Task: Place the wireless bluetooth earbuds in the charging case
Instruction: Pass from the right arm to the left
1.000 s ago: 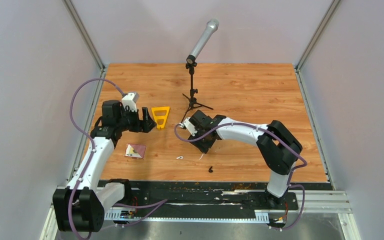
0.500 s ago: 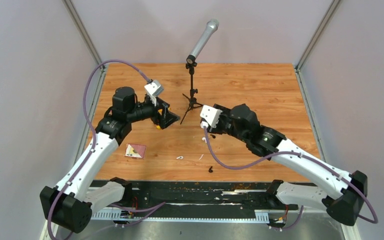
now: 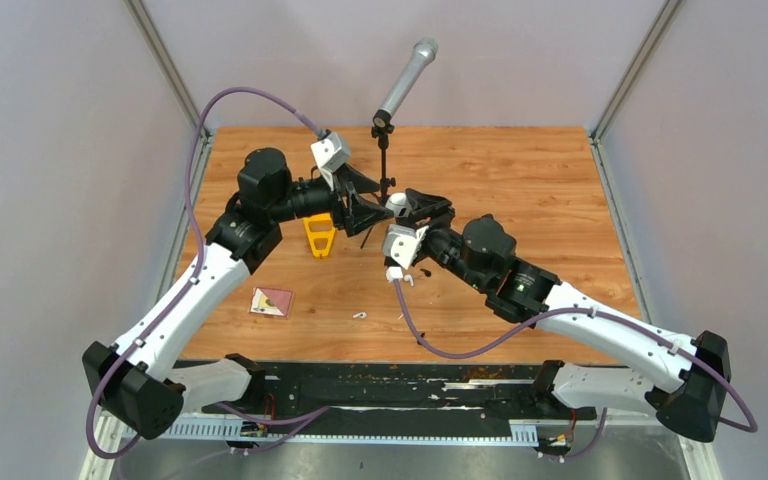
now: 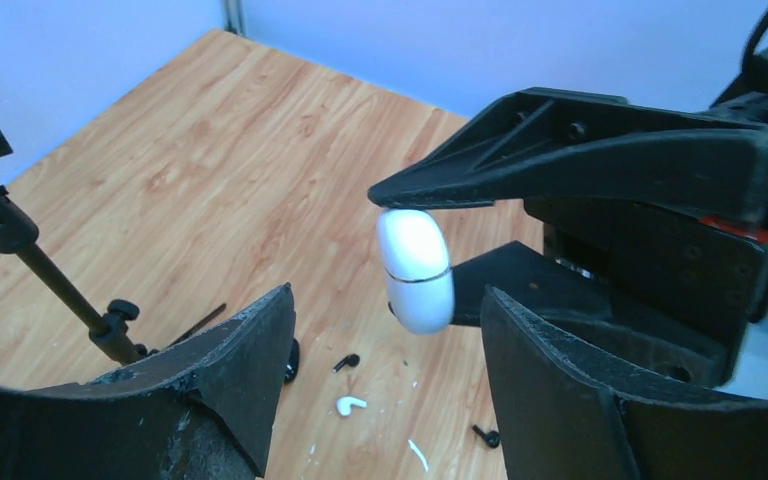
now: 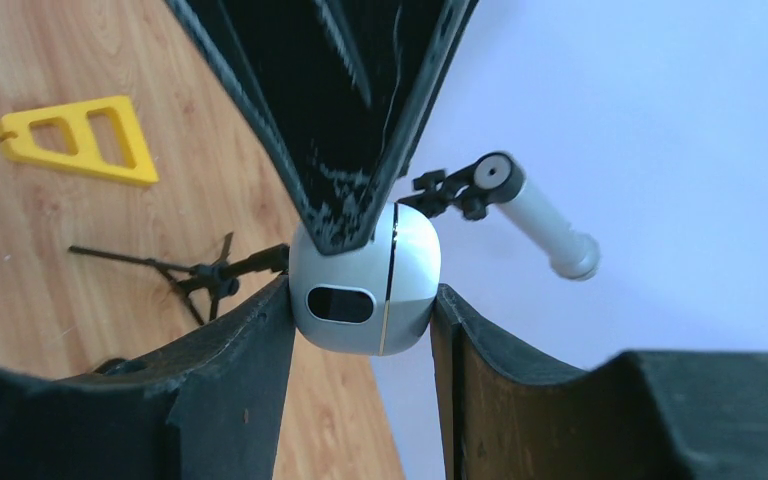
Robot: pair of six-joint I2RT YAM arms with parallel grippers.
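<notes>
1. Our right gripper (image 3: 405, 205) is clamped on the closed white charging case (image 4: 415, 268), holding it aloft with its long axis upright.
2. Our left gripper (image 3: 370, 200), wide open and empty, faces it closely; the earbuds (image 4: 350, 404) lie on the surface (image 4: 210, 150) below.

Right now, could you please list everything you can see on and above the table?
charging case: one, white, closed, held above the table
white earbuds: two, loose on the table below the case
black earbuds: two, loose beside the white ones
microphone: one, grey, far middle
tripod stand: one, black, under the microphone
triangular piece: one, yellow, left of centre
card: one, pale, near left
table: one, wood-grain
left tool: open, facing the case
right tool: shut on the case
</notes>
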